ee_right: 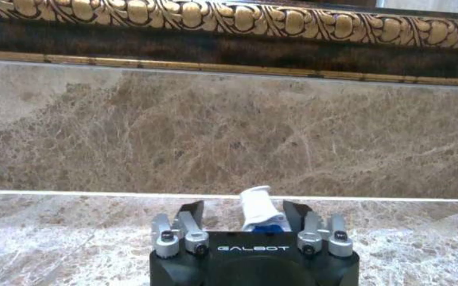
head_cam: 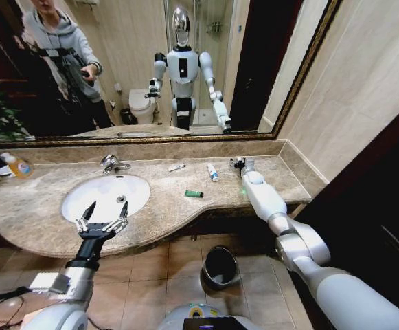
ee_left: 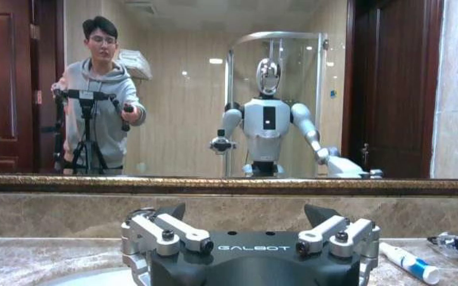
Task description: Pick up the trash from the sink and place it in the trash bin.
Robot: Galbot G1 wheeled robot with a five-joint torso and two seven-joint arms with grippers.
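The sink point(head_cam: 82, 199) is a white oval basin set in the marble counter. My left gripper point(head_cam: 101, 218) point(ee_left: 245, 211) hovers open over the basin's front rim with nothing between its fingers. Trash lies on the counter right of the basin: a flat white bar point(head_cam: 177, 167), a white tube with blue marks point(head_cam: 213, 172) point(ee_left: 408, 262) and a green packet point(head_cam: 194, 194). My right gripper point(head_cam: 239, 163) point(ee_right: 243, 208) is low at the back right of the counter. It is open, with a second white tube point(ee_right: 257, 205) between its fingers and gaps on both sides. The black trash bin point(head_cam: 220, 267) stands on the floor below the counter.
A chrome faucet point(head_cam: 113, 163) stands behind the basin. A clear bottle with an orange label point(head_cam: 17, 166) sits at the counter's far left. The marble backsplash point(ee_right: 229, 131) and gold-framed mirror rise right behind my right gripper. A side wall closes the counter's right end.
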